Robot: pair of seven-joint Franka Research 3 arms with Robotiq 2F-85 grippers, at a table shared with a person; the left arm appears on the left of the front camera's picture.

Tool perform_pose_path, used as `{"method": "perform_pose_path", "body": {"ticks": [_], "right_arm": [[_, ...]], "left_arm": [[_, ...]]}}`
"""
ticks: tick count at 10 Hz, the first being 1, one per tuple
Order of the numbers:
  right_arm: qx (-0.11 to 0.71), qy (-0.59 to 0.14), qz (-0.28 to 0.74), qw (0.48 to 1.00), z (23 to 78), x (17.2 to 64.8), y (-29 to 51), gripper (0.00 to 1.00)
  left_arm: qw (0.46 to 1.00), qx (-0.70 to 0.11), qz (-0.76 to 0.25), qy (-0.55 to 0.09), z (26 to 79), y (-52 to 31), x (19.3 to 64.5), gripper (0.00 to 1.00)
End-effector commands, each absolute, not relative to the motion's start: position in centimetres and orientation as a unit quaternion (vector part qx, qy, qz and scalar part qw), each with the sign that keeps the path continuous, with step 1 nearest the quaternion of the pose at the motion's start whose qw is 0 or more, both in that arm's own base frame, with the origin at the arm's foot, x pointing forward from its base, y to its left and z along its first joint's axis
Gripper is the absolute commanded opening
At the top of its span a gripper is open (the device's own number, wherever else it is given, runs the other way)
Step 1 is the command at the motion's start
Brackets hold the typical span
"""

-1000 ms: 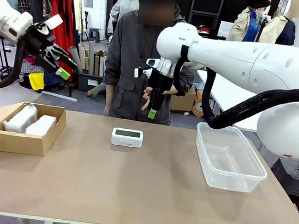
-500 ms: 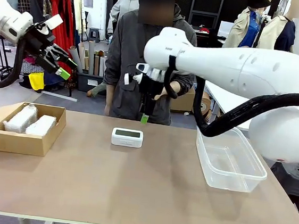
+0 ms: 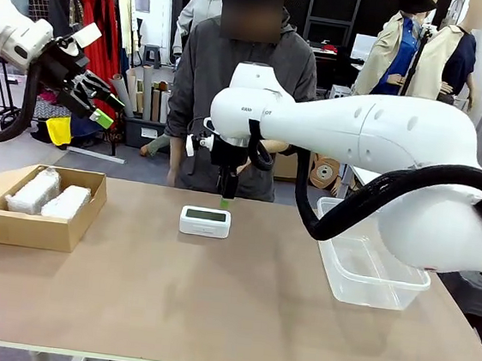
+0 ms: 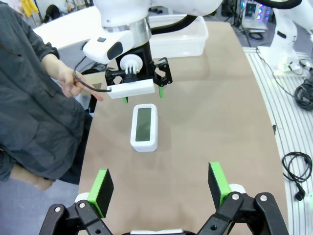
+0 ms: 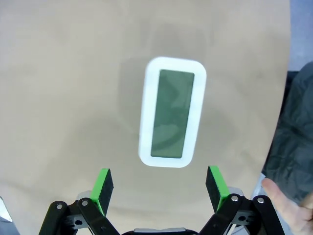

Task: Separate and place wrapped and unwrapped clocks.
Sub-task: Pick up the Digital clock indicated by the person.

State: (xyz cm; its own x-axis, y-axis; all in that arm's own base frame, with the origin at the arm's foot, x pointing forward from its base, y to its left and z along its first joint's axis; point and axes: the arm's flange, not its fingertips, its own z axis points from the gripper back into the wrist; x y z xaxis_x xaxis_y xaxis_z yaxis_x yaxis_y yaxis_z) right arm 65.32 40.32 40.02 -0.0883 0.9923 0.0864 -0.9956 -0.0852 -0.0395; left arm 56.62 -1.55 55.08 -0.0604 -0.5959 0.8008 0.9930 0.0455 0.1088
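The unwrapped clock (image 3: pixel 205 221), white with a grey-green screen, lies flat on the table's far middle. My right gripper (image 3: pixel 224 199) hangs open just above its far side, pointing down. In the right wrist view the clock (image 5: pixel 172 112) lies lengthwise ahead of my open right gripper (image 5: pixel 159 186), untouched. Two wrapped clocks (image 3: pixel 35 191) (image 3: pixel 66 202) in bubble wrap rest side by side in a cardboard box (image 3: pixel 29 229) at the left. My left gripper (image 3: pixel 100 107) is raised high at the left, open and holding nothing. Its wrist view looks down on the clock (image 4: pixel 144 127) beyond my open left gripper (image 4: pixel 159 188).
A clear plastic container (image 3: pixel 369 254) stands on the right side of the table. A person (image 3: pixel 240 103) stands at the far edge behind the clock, one hand (image 4: pixel 73 83) near the table edge. The box's flap hangs open at the left.
My right arm has swung left and lowered, bringing its gripper from in front of the person down over the clock. The left arm has stayed still.
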Motion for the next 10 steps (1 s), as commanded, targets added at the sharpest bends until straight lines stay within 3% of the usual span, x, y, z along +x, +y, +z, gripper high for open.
{"method": "perform_pose_path", "body": {"ticks": [1,10], "right_arm": [[0.007,-0.049,0.713,0.699,39.9,67.6,41.1,1.00],[0.036,-0.062,0.709,0.701,35.0,71.0,43.6,1.00]], "left_arm": [[0.627,-0.274,-0.636,-0.357,55.2,-1.4,56.6,1.00],[0.627,-0.274,-0.636,-0.357,55.2,-1.4,56.6,1.00]]}}
